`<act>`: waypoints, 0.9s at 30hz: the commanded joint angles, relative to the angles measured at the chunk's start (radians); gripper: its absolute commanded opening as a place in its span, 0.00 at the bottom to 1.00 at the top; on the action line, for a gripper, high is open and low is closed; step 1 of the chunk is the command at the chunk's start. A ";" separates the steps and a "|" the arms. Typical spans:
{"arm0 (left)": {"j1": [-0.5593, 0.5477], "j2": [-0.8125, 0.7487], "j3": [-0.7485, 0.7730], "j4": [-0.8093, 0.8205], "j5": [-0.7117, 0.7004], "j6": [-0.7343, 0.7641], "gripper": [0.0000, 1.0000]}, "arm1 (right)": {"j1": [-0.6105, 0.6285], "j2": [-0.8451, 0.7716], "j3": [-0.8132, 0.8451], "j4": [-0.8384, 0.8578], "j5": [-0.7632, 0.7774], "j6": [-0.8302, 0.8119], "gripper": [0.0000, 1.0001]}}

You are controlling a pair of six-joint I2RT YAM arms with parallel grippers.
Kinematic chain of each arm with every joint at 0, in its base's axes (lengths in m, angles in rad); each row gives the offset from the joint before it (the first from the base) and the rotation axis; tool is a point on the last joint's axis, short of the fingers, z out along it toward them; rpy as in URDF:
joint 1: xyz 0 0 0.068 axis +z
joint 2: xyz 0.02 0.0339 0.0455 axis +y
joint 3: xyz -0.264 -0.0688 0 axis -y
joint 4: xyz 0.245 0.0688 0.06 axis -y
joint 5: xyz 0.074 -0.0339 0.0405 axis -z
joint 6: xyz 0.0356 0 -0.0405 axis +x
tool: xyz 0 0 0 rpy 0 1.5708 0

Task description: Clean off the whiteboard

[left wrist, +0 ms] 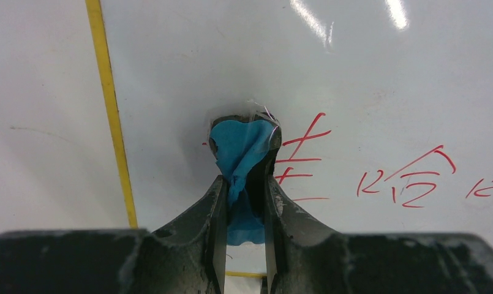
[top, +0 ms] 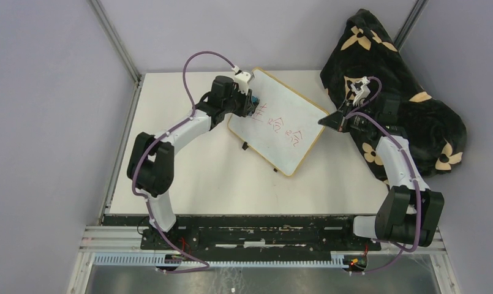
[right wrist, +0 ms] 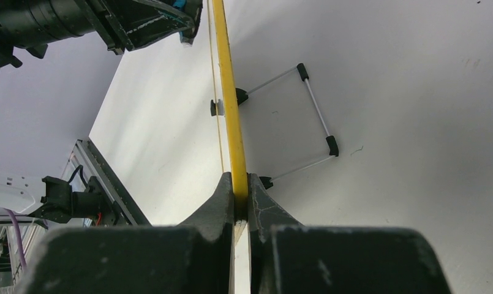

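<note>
Left wrist view: my left end effector (left wrist: 244, 187) is clenched on a blue eraser (left wrist: 239, 147) pressed against the whiteboard (left wrist: 366, 79) beside red marks (left wrist: 415, 177). My right end effector (right wrist: 240, 184) pinches its frame edge, far-middle on the worktop (top: 195, 177).

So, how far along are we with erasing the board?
Done: right gripper clamps the whiteboard frame, left gripper grips the blue eraser. In hand: the eraser sits against the board beside the first red marks. Left: all the visible red writing is unwiped.
</note>
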 commanded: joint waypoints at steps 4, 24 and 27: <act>-0.007 -0.010 0.030 0.029 0.017 0.035 0.03 | -0.045 0.032 0.135 0.008 0.035 -0.060 0.01; -0.014 -0.032 0.054 -0.035 0.063 0.030 0.03 | -0.151 0.151 0.174 0.060 -0.096 -0.119 0.01; -0.019 -0.029 0.061 -0.039 0.065 0.025 0.03 | -0.158 0.170 0.192 0.091 -0.118 -0.076 0.01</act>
